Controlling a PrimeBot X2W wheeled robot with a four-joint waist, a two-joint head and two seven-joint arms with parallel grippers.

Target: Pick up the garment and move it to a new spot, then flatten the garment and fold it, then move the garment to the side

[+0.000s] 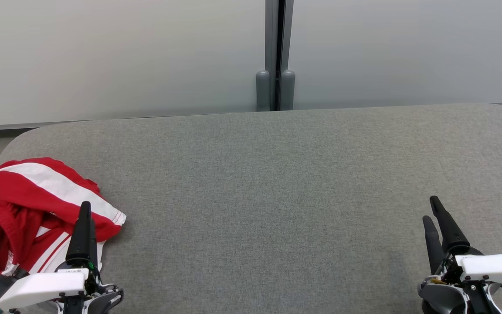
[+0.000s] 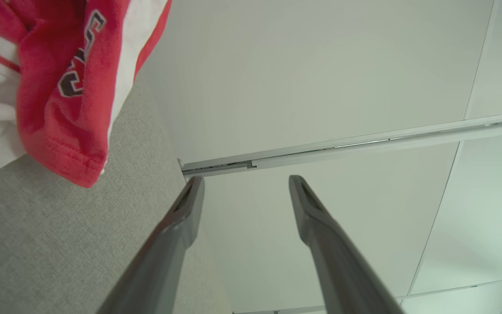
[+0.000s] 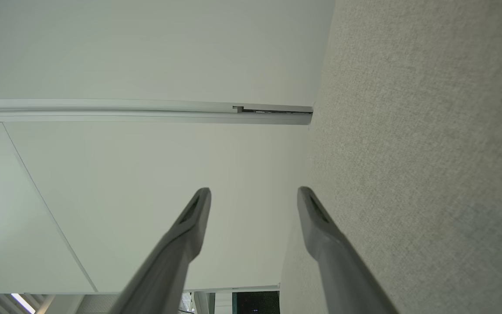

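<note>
Red-and-white garment point(image 1: 37, 192) crumpled on the counter point(image 1: 277, 196), far left; my left tool point(image 2: 246, 179) and right tool point(image 1: 429, 209) both stand wide apart, and I hold nothing.

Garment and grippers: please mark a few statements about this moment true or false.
1. The garment is red and white and lies crumpled at the left end of the grey table. True.
2. The left gripper is shut on the garment. False: its jaws stand open and empty, with the garment off to one side.
3. The right gripper is open with nothing between its jaws. True.
4. The garment lies folded flat in the middle of the table. False: it is bunched up at the left end.
</note>
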